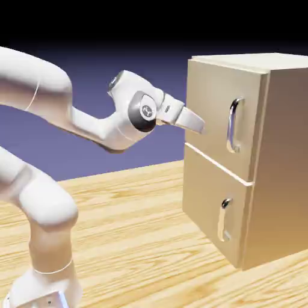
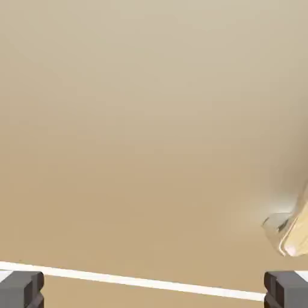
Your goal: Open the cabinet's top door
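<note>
Claw (image 1: 197, 123) wide open, empty, right up near top door (image 1: 213, 108), left of your handle (image 1: 234, 125); door shut.

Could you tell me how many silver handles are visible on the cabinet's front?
2: a long handle on the top door, and a small handle on the lower door.

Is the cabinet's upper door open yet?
Shut. The large upper beige door panel sits flush with the tall tan box cabinet, and only a thin seam parts it from the lower panel.
</note>
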Motion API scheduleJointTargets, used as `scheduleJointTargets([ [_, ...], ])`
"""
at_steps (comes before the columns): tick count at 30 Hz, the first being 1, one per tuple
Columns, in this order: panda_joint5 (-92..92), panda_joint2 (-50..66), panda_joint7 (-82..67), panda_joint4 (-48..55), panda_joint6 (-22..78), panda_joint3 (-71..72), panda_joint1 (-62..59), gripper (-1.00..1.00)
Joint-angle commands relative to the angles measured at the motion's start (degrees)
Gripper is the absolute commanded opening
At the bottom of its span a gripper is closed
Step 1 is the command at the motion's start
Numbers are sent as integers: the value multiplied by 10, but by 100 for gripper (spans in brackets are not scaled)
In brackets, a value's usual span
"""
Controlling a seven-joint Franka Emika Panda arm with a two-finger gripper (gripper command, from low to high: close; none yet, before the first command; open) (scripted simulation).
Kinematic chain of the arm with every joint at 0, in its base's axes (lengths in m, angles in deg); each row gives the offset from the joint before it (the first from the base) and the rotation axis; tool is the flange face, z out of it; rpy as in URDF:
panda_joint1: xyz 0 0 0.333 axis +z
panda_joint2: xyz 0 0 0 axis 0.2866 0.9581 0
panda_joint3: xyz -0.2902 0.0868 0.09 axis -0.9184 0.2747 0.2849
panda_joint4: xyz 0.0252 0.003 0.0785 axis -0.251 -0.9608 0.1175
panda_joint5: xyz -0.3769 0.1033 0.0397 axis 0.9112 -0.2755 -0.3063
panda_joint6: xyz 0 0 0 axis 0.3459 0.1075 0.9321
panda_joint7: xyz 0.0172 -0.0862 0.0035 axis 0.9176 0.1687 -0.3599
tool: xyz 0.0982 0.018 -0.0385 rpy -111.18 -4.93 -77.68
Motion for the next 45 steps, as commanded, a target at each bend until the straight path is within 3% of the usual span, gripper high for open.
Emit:
scheduleJointTargets([
  [1,25,-4,19,2,2,-9,7,100],
  [40,997,-158,742,89,85,-341,290,100],
  [45,1023,-132,762,135,101,-382,357,100],
])
